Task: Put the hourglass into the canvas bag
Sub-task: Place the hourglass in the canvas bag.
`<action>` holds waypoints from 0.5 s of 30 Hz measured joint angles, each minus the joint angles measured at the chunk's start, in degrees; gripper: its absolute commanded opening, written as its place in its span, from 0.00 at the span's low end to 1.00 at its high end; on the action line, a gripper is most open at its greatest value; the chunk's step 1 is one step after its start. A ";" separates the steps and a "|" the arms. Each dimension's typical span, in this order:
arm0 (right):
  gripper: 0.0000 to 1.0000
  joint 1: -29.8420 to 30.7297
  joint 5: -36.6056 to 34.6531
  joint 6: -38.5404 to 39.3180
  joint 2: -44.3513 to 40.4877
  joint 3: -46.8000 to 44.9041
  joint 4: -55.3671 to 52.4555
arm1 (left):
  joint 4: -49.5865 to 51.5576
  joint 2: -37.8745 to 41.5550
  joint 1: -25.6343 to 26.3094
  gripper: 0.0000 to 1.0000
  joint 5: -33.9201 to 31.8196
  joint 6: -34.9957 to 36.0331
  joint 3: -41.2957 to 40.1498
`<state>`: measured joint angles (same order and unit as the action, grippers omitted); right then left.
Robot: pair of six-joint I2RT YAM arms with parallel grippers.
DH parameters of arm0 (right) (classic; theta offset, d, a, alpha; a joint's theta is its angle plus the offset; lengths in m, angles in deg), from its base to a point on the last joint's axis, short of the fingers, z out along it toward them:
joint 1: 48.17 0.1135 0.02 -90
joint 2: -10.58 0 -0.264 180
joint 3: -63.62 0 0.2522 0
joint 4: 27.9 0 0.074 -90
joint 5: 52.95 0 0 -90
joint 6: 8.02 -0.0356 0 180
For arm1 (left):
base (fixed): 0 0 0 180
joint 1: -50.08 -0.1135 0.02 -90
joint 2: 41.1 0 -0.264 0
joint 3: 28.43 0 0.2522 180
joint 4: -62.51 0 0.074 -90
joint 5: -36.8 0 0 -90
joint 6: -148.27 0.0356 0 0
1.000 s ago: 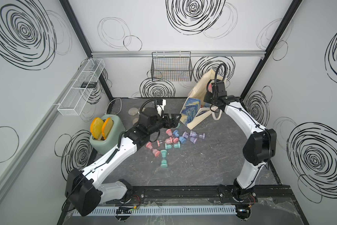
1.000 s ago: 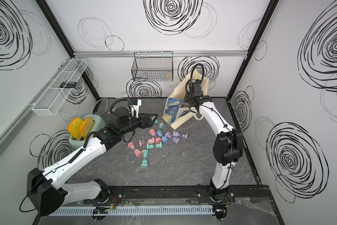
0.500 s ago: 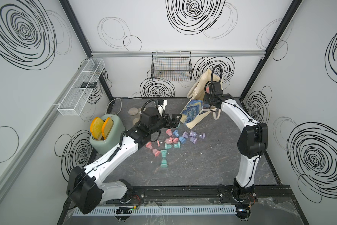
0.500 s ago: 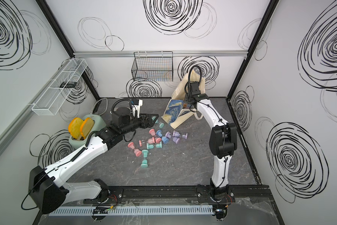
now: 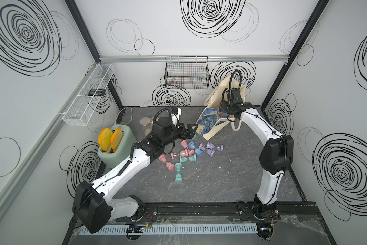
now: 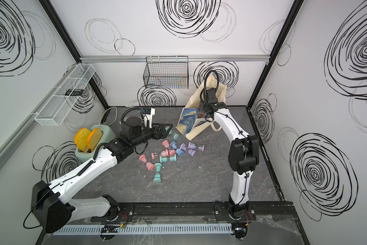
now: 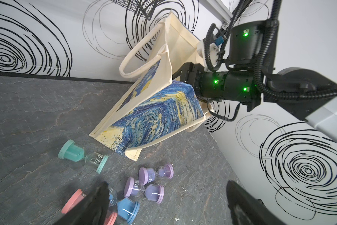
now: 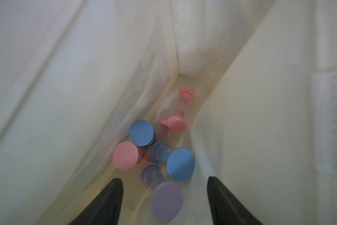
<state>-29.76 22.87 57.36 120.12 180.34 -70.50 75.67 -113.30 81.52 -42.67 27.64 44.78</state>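
Observation:
The canvas bag (image 5: 208, 125) (image 6: 189, 125) leans at the back right of the table, cream with a blue-and-yellow print (image 7: 154, 109). My right gripper (image 8: 163, 178) is down inside its mouth, open. A purple hourglass (image 8: 166, 202) lies blurred and loose between the spread fingers, on top of several pink and blue hourglasses (image 8: 142, 132) in the bag's bottom. In both top views the right wrist (image 5: 231, 101) (image 6: 209, 99) covers the bag's opening. My left gripper (image 7: 166, 184) (image 5: 192, 129) hovers open and empty over several loose hourglasses (image 5: 191, 151) (image 7: 144, 189) on the table.
A green toaster (image 5: 115, 152) with two slices stands at the left. A black wire basket (image 5: 186, 74) hangs on the back wall and a white wire shelf (image 5: 89, 97) on the left wall. Two round coasters (image 5: 145, 122) lie behind the left arm.
The right gripper went from shut to open inside the bag and let go of a pink hourglass. The right arm shifted slightly at the bag. The left arm has barely moved.

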 measured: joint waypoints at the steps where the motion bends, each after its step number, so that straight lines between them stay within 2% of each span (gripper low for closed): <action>1: 0.81 0.35 0.46 0.15 -0.96 -0.52 0.48 | -0.22 0.31 -0.31 0.96 0.15 -0.20 -0.59; 6: 0.87 1.20 2.36 0.46 -6.62 -1.99 1.11 | -2.38 2.25 -2.16 0.96 2.14 -1.97 -4.68; 15: 0.94 1.68 0.94 1.75 -11.47 -0.52 -1.81 | -5.31 7.10 -2.38 0.96 3.39 -4.50 -11.50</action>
<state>-28.07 23.81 59.11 108.64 179.81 -72.32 70.36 -106.20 79.14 -39.28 23.14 33.28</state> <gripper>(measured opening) 0.927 0.959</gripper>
